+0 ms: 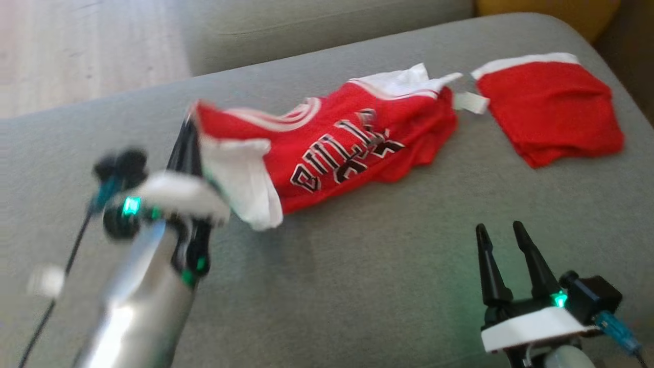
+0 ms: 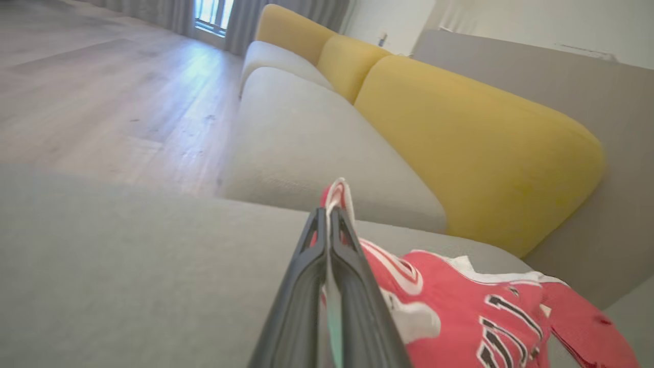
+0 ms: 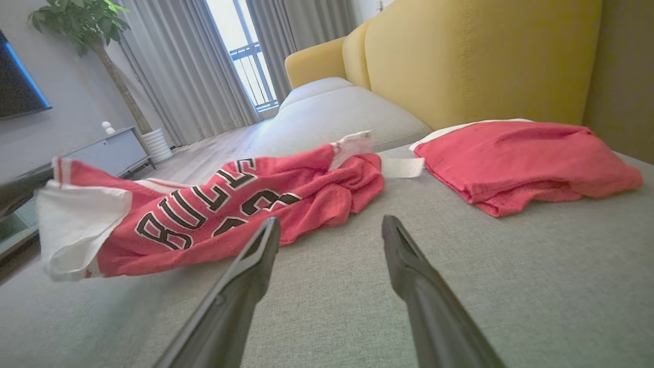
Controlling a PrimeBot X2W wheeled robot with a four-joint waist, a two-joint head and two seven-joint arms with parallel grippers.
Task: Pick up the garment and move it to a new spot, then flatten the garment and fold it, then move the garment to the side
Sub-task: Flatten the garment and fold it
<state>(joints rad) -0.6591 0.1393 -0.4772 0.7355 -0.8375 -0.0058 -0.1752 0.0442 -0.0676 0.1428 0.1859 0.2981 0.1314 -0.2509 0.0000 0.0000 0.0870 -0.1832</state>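
Observation:
The garment point(image 1: 337, 148) is a red basketball jersey with white trim and black lettering, crumpled across the grey sofa cushion point(image 1: 357, 266). My left gripper point(image 1: 190, 128) is shut on its left edge and holds that end raised off the cushion. In the left wrist view the two fingers point(image 2: 329, 225) pinch a red and white fold, with the rest of the jersey point(image 2: 485, 312) trailing to the lower right. My right gripper point(image 1: 499, 230) stands open low at the right, empty, a short way in front of the jersey point(image 3: 214, 214); its fingertips point(image 3: 329, 225) point at the cloth.
Red folded shorts point(image 1: 552, 112) with a white band lie at the far right of the cushion, also in the right wrist view point(image 3: 516, 163). Yellow backrests point(image 2: 475, 148) line the sofa's rear. Wood floor point(image 1: 76, 46) lies past the cushion's far left edge.

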